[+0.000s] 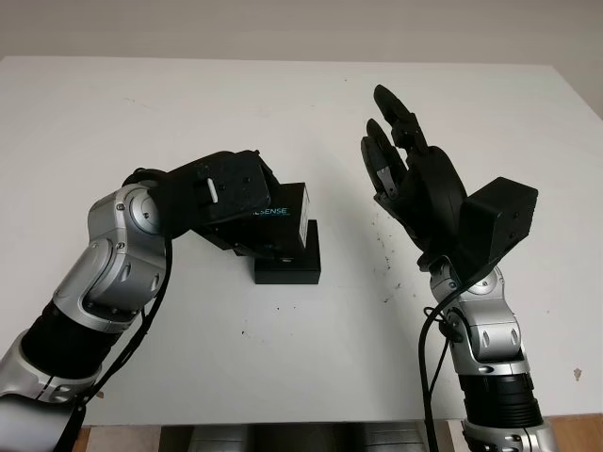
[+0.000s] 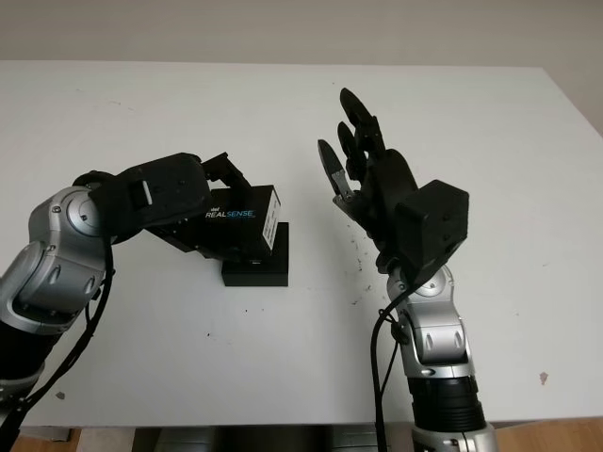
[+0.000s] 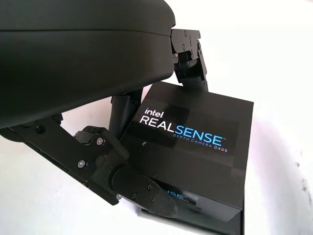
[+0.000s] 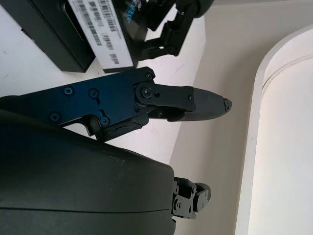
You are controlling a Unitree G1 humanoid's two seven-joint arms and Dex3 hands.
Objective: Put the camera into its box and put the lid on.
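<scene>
While the lid (image 2: 240, 226) hangs tilted over the box (image 2: 256, 267) on the table (image 2: 188, 104), gripped by the left hand (image 1: 226, 193), it should be levelled and squared to the base before lowering. Open and raised, the right hand (image 2: 363, 174) waits well apart.

Lid (image 2: 240, 224) tilted over box (image 2: 256, 268) on table (image 2: 283, 94), left of right hand (image 2: 363, 169)

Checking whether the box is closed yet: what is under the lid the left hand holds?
The lid, gripped by the left hand, sits tilted over the black box base on the table. The lid covers the base's inside, so the camera cannot be seen.
</scene>
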